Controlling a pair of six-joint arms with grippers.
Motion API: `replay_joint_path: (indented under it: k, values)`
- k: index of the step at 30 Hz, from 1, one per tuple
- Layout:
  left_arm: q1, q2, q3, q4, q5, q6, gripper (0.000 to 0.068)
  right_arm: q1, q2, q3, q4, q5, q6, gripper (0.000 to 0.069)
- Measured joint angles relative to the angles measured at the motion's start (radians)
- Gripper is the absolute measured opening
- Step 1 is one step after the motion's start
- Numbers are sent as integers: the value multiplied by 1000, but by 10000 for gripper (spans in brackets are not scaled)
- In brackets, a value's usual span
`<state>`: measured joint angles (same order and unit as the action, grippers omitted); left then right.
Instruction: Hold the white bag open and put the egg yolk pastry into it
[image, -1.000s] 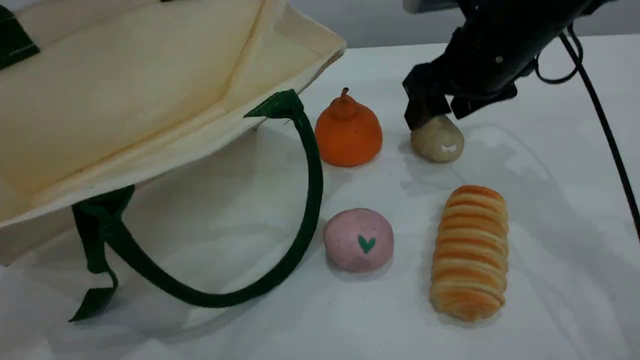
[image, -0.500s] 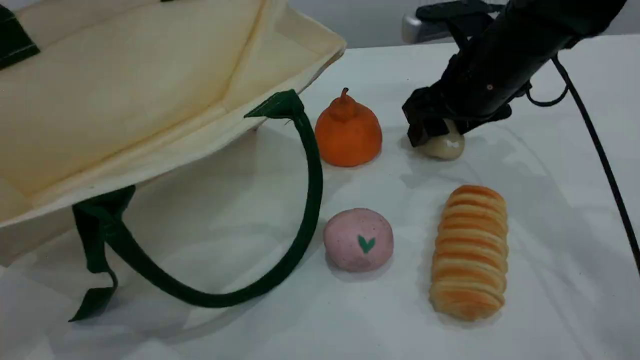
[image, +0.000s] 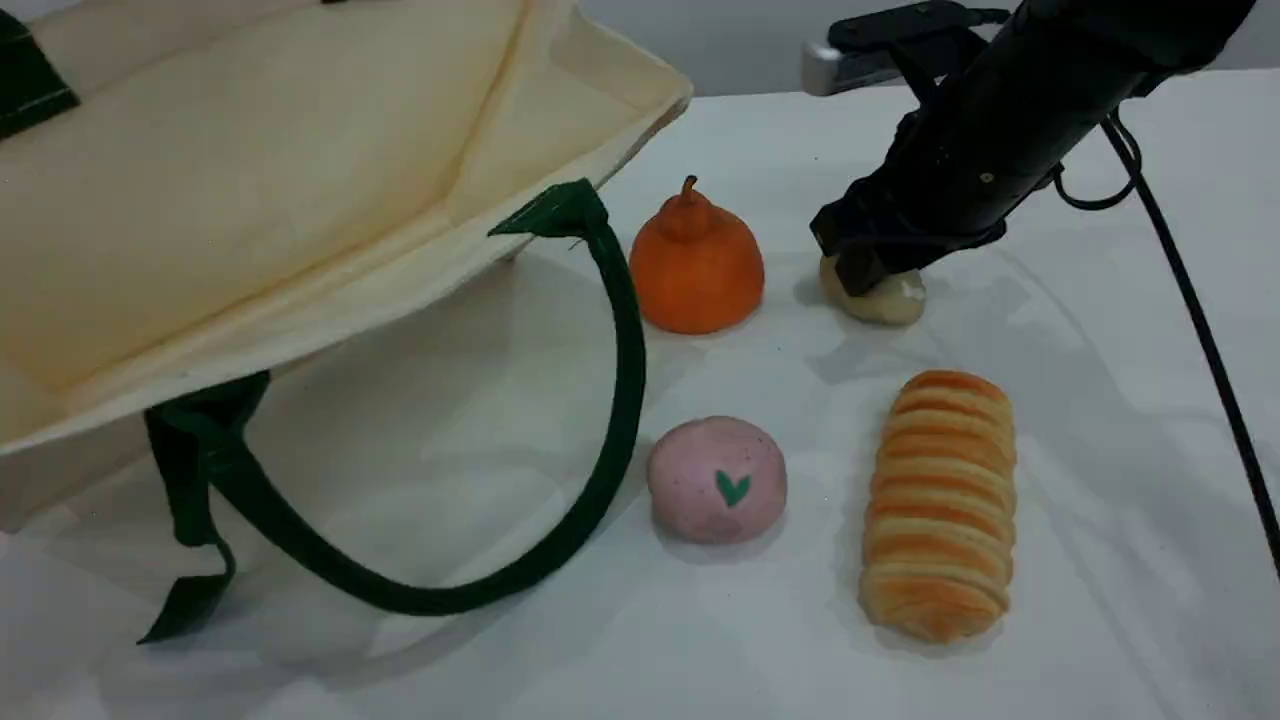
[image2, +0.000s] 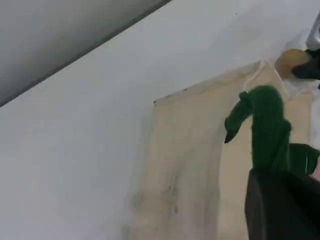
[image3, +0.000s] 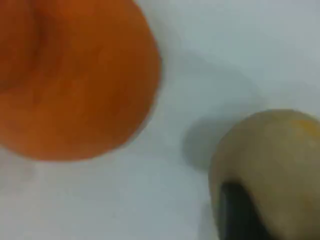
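Your right pincer (image: 872, 272) clamped onto egg yolk pastry (image: 885, 298) near tabletop's far edge, beside orange piece (image: 697, 262). Left pincer (image2: 280, 200) clenched on white bag (image: 250, 190) handle (image2: 267, 127).

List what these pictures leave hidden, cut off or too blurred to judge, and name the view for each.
- Scene view: the right gripper covers the top of the egg yolk pastry; its fingertips are hidden.
- Scene view: the white bag runs off the top and left edges; its far rim is unseen.
- Left wrist view: the left gripper is dark and cut off below the green handle.
- Right wrist view: the orange piece is blurred and cropped.
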<state>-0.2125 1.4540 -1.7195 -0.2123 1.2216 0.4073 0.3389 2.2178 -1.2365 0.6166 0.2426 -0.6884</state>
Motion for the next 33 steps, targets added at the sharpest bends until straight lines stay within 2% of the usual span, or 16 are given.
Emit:
replay_joint_path:
  k: [2,7,14,19,25,29,33]
  values:
    - [0,0,0,0,0,-1,75,0,-27,3,-10,54,3,263]
    - [0,0,0,0,0,-1,75,0,-147,4,-21,54,9,263]
    - [0,-1,0,2,0,-1,75,0,-366,22,-52,151,69,260]
    - [0,-1,0,2,0,-1,75,0,-526,112,-71,147,107,258]
    - [0,-1,0,2,0,-1,75,6,-720,280,-6,138,107,256]
    - [0,-1,0,2,0,-1,75,63,-830,354,41,146,66,256]
    - [0,-1,0,2,0,-1,75,171,-876,353,41,145,45,254]
